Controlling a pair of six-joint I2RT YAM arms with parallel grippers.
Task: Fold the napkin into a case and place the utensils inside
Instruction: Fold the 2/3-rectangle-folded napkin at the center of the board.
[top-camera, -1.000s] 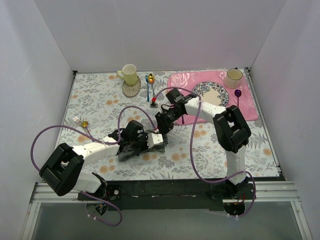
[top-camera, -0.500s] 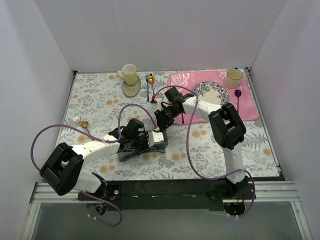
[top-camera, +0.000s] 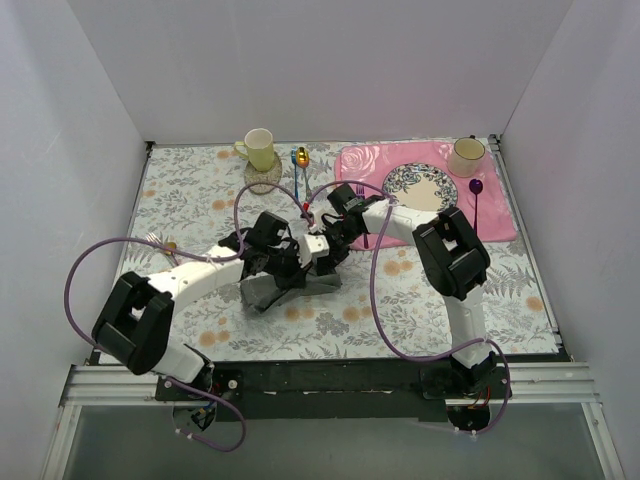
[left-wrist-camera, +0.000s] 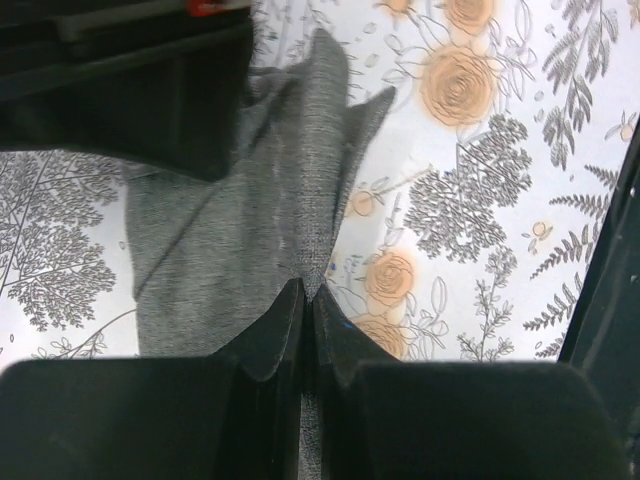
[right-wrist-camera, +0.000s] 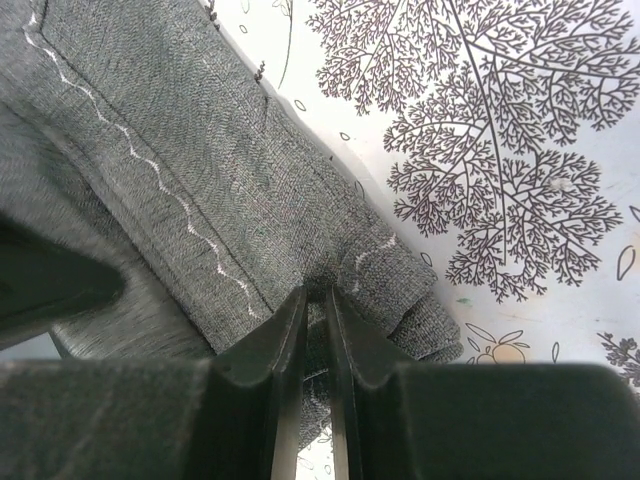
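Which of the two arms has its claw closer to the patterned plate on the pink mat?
Right. The right gripper pinches the napkin toward the near-left of the plate. The left gripper pinches it too, farther from the plate.

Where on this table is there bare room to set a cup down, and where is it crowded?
Free: the tablecloth near right, below the pink placemat; and far left, between the yellow cup and the utensils. Crowded: the centre around the napkin, and the placemat itself.
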